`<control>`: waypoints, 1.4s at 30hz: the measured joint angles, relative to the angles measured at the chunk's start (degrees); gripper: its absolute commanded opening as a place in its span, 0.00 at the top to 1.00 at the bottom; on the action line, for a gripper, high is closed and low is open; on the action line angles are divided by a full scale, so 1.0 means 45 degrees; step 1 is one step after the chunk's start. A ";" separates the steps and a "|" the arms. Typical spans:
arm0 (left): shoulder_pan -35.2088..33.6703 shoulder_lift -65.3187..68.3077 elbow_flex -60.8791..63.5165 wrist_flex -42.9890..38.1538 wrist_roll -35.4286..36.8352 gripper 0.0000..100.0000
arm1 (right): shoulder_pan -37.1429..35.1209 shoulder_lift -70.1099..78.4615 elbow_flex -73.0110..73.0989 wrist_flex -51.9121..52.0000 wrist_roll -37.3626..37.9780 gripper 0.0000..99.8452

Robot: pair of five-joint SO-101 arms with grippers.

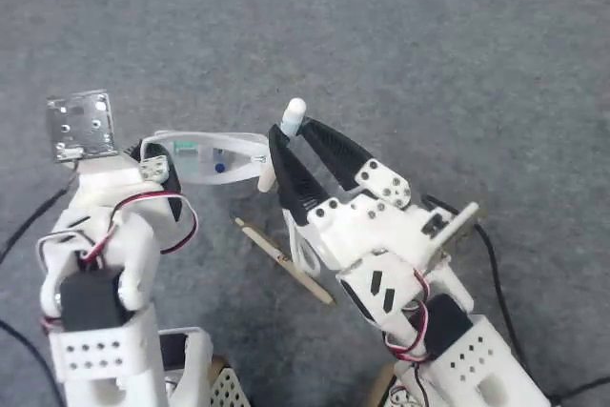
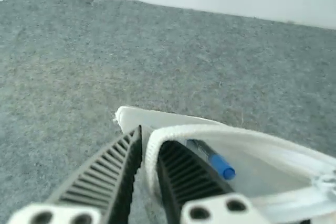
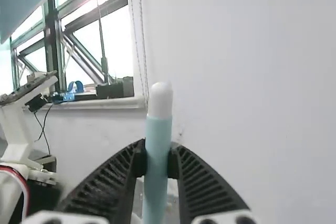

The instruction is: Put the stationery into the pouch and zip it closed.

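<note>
While left claw (image 2: 145, 136) pinches pouch rim (image 2: 236, 131), right claw (image 3: 156, 157) clamps pen (image 3: 158, 109)

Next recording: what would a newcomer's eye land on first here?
The right end effector grips a pale blue, white-capped pen next to the clear pouch. The left end effector pinches the pouch's rim, with a blue pen already inside. A wooden stick lies on the grey carpet between the arms.

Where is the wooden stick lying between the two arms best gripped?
Upper half, from straight above, claw closing across its width: the wooden stick lies flat and slanted on the grey mat, and its lower end runs close beside the right arm.
</note>
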 measured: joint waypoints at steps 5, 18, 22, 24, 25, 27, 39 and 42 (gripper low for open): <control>0.0098 -0.0078 0.0000 0.0000 0.0000 0.98 | 0.0000 -0.0039 0.0801 -0.2462 0.0000 0.99; 0.0098 -0.0352 0.0762 -0.0469 0.0000 0.98 | -0.1270 -0.0117 0.1680 -0.5568 0.0000 0.99; 0.0098 -0.0352 0.0762 -0.0469 0.0000 0.98 | -0.1407 -0.0117 0.1680 -0.5177 0.0000 0.99; 0.0098 -0.0352 0.0762 -0.0469 0.0000 0.98 | -0.1446 -0.0117 0.1680 -0.5138 0.0000 0.99; 0.0098 -0.0352 0.0762 -0.0469 0.0000 0.98 | -0.1446 -0.0117 0.1680 -0.5138 0.0000 0.99; 0.0098 -0.0352 0.0762 -0.0469 0.0000 0.98 | -0.1446 -0.0117 0.1680 -0.5138 0.0000 0.99; 0.0098 -0.0352 0.0762 -0.0469 -0.0352 0.98 | -0.1446 0.3321 0.1172 -0.7482 0.0000 0.99; 0.0098 -0.0352 0.0762 -0.0469 -0.0352 0.98 | -0.1446 0.4376 0.1153 -0.8576 -0.0020 0.99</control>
